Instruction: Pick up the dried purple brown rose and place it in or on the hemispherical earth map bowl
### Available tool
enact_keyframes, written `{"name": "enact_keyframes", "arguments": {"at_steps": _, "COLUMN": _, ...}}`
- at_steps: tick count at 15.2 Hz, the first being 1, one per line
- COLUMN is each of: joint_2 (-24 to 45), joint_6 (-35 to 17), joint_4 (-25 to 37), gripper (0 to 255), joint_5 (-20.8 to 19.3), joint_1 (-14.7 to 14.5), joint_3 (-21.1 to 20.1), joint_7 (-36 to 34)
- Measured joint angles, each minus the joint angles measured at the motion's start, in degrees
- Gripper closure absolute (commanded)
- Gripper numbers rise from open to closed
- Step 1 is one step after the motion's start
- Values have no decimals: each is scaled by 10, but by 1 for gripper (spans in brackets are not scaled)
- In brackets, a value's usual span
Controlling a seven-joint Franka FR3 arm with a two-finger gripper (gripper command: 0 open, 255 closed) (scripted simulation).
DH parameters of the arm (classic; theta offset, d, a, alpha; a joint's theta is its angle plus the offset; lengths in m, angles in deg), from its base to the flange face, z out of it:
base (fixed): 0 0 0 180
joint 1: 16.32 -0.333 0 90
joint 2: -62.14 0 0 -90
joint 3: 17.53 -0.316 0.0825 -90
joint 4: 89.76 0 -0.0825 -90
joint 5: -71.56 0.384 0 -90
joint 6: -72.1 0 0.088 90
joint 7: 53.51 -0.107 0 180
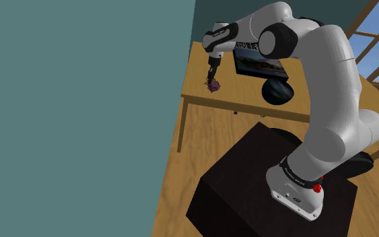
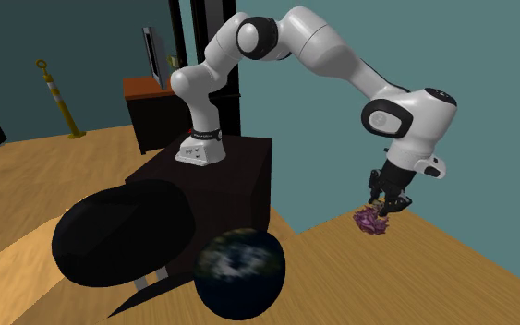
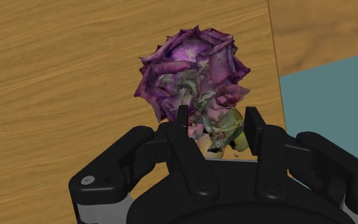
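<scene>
End effector (image 3: 218, 118) tight around rose (image 3: 193, 70)

Dried rose (image 3: 190, 70): purple-brown crumpled petals, greenish base clasped between fingers (image 3: 182, 127), at tabletop (image 3: 56, 76) corner. Earth-map bowl (image 2: 239, 268): dark, rounded, well apart along same edge.

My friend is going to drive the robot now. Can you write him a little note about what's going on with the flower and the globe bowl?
Gripper: shut on the base of the purple rose, low over the wooden table. I cannot tell whether the rose is lifted off it yet.
Earth map bowl: on the same table, well apart from the rose.
Done: the grasp.
Left: lift the rose, carry it to the bowl, let go.
</scene>
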Motion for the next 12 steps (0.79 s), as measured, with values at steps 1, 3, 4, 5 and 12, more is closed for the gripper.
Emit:
{"name": "enact_keyframes", "arguments": {"at_steps": 1, "joint_2": -1, "joint_6": 0, "joint_4": 0, "gripper": 255, "joint_5": 0, "joint_1": 0, "joint_3": 0, "joint_7": 0}}
{"name": "enact_keyframes", "arguments": {"at_steps": 3, "joint_2": 0, "joint_6": 0, "joint_4": 1, "gripper": 255, "joint_5": 0, "joint_1": 0, "joint_3": 0, "joint_7": 0}}
{"name": "enact_keyframes", "arguments": {"at_steps": 4, "joint_2": 0, "joint_6": 0, "joint_4": 1, "gripper": 255, "joint_5": 0, "joint_1": 0, "joint_3": 0, "joint_7": 0}}
{"name": "enact_keyframes", "arguments": {"at_steps": 5, "joint_2": 0, "joint_6": 0, "joint_4": 1, "gripper": 255, "joint_5": 0, "joint_1": 0, "joint_3": 0, "joint_7": 0}}
{"name": "enact_keyframes", "arguments": {"at_steps": 12, "joint_2": -13, "joint_6": 14, "joint_4": 1, "gripper": 255, "joint_5": -1, "joint_1": 0, "joint_3": 1, "joint_7": -1}}
